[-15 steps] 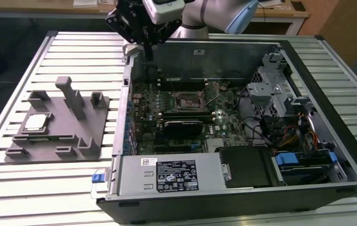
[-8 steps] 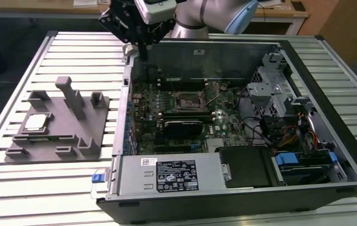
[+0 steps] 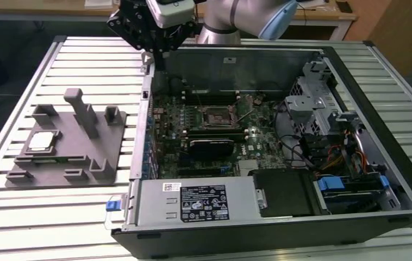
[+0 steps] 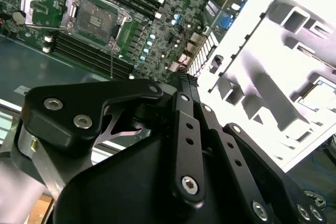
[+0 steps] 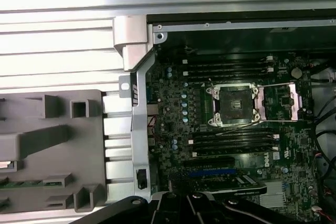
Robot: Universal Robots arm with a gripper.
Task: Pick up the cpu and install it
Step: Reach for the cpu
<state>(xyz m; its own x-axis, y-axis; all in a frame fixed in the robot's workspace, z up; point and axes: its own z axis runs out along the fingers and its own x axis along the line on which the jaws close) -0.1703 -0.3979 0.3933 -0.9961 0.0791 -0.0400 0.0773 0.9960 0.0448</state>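
Note:
The cpu (image 3: 41, 141), a small square chip with a silvery top, lies flat in a recess of the grey fixture (image 3: 82, 157) on the exterior view's left. My gripper (image 3: 151, 50) hangs high over the back left corner of the open computer case (image 3: 380, 163), well away from the cpu and holding nothing I can see. The black cpu socket (image 3: 217, 116) on the motherboard stands empty, with its metal frame (image 5: 278, 100) swung open beside it. The socket (image 5: 234, 105) (image 4: 94, 19) appears in both wrist views. In the second wrist view the fixture (image 4: 273, 77) is washed out in glare.
The case lies on a ribbed metal table (image 3: 61, 217). Inside are memory slots (image 5: 231, 66), a black expansion card (image 3: 210, 147), a power supply (image 3: 191, 201), drive cages (image 3: 314, 103) and loose cables (image 3: 336, 157). The fixture has upright posts (image 3: 82, 111).

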